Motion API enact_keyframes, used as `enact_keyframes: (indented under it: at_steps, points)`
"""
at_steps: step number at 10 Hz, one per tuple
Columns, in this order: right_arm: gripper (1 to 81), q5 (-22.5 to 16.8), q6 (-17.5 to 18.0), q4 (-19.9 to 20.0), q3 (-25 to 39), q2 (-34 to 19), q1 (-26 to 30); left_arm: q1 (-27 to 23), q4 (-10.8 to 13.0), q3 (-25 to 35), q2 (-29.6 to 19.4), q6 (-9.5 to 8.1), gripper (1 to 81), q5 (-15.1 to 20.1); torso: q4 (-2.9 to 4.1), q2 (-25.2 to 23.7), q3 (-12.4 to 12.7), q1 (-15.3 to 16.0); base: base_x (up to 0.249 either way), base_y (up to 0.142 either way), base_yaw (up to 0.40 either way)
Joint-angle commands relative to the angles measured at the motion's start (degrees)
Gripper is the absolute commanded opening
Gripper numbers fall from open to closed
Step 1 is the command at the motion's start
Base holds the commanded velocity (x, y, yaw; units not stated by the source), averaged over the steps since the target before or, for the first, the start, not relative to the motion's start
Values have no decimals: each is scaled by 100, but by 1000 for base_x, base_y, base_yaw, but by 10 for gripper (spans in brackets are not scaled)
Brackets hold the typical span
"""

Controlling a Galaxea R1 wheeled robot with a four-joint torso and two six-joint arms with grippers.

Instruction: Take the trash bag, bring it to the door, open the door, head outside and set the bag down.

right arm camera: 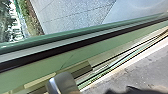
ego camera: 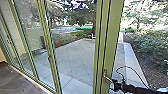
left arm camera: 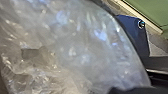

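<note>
Doorway, inside side. Green-framed glass panels [ego camera: 26, 37] run along the left of the head view, the gray floor [ego camera: 15, 81] at their foot. Wide green uprights [ego camera: 98, 50] stand side by side right of center, a metal handle [ego camera: 107, 77] low on them.

Right gripper [ego camera: 113, 84] at that handle, its arm reaching in from the right of the head view, a thin black cable [ego camera: 135, 71] looping above it. Contact likely close, but cannot tell whether it touches the handle. Cannot tell either whether this gripper is spread, pressed together or pinching. Right wrist view: rounded metal end of the handle large and near, green frame behind it, floor on one side of the frame, paving on the other.

Trash bag [left arm camera: 82, 47]: clear, crinkled plastic, bulging, very near the left wrist camera, glints all over it. A small brownish-gray patch shows in the plastic. Left gripper: cannot tell whether it is spread, pressed together or pinching the bag. Cannot tell what bears the bag's weight.

Outside: pale paving [ego camera: 75, 56] in large slabs, bushes [ego camera: 151, 45] and bare soil along its right side, trees [ego camera: 80, 15] farther back, sunlit.
</note>
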Motion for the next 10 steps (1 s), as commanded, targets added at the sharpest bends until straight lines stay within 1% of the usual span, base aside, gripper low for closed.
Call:
enact_keyframes:
  at_steps: [1, 4, 7, 8, 9, 10]
  points:
    - [811, -1663, -66, -637, 65, 282, -249, -236, 3, -4, -48, 10, 10, 348, 0, 0, 0, 0, 0, 0, 0]
    - [811, -1655, -66, -875, 21, 379, -389, -236, 3, -4, -39, 10, 10, 347, 0, 0, 2, 0, 0, 0, 0]
    - [811, -1628, -66, -990, -58, 423, -381, -236, -6, -4, -56, 10, 10, 347, 0, 0, 5, 0, 0, 0, 0]
    - [811, -1637, -66, -990, -67, 414, -363, -236, -14, -4, -56, 10, 10, 347, 0, 0, -192, 0, 0, 0, 0]
    - [811, -1637, -66, -999, -67, 406, -355, -236, -15, -4, -56, 10, 10, 356, 0, -2, -312, 0, 0, 0, 0]
    - [811, -1637, -66, -990, -67, 388, -346, -236, -15, -4, -47, 10, 10, 382, 0, -2, -511, -2, 0, 0, 0]
